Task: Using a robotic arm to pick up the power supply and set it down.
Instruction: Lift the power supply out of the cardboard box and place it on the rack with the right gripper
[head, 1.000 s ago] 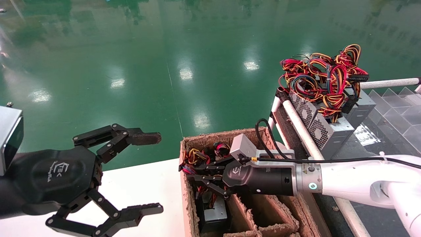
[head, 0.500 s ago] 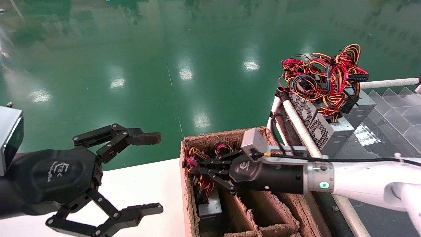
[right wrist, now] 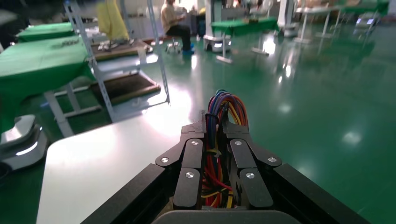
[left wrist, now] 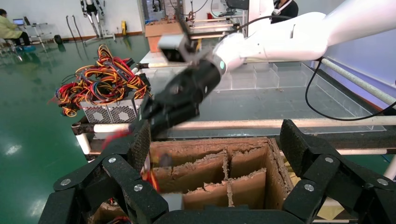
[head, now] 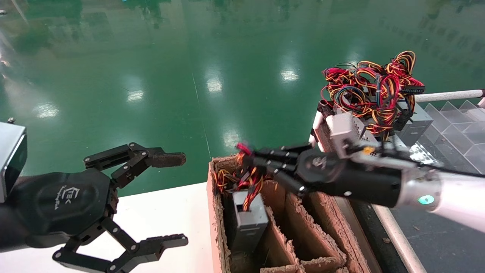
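Note:
My right gripper (head: 251, 156) hovers over the far left corner of a cardboard carton (head: 214, 197), shut on the red, yellow and orange wires (right wrist: 225, 103) of the power supply (head: 248, 220). That grey metal box hangs from its wires, tilted, partly raised out of the carton's left compartment with its socket hole facing up. In the right wrist view the wire bundle fills the gap between the fingers of the gripper (right wrist: 214, 119). My left gripper (head: 178, 200) stays open over the white table, to the left of the carton, and holds nothing.
The carton has torn cardboard dividers (left wrist: 226, 163). Behind it to the right, a rack with white tubes (head: 447, 95) carries a row of grey power supplies (head: 379, 151) under a tangle of coloured wires (head: 373, 87). A white table (head: 159, 212) lies left of the carton, with green floor beyond.
My right gripper has risen and drawn back to the right with the wires in it, pulling the grey box up inside the left compartment. The left arm has not moved.

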### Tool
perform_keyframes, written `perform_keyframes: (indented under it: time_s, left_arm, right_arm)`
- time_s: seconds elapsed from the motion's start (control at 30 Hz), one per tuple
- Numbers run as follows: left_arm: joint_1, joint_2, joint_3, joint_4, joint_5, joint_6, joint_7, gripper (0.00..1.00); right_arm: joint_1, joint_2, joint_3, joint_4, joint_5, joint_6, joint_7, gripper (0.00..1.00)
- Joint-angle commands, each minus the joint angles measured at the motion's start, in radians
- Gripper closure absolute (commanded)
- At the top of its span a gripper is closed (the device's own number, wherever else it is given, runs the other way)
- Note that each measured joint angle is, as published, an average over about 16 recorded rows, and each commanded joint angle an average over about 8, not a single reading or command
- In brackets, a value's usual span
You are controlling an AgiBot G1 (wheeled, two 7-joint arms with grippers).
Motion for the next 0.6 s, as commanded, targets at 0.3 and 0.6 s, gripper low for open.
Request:
perform_keyframes:
  time_s: [0.3,0.6]
  left_arm:
    - [0.0,0.0,0.0,0.0,0.0,0.0,0.0,0.0]
    - [0.0,0.0,0.0,0.0,0.0,0.0,0.0,0.0]
  right_arm:
    - [0.011,0.145,0.054,0.187,0.119,0.023,0.085,1.0]
    - [0.071,0.252,0.09,0.23,0.138,0.044,0.105,1.0]
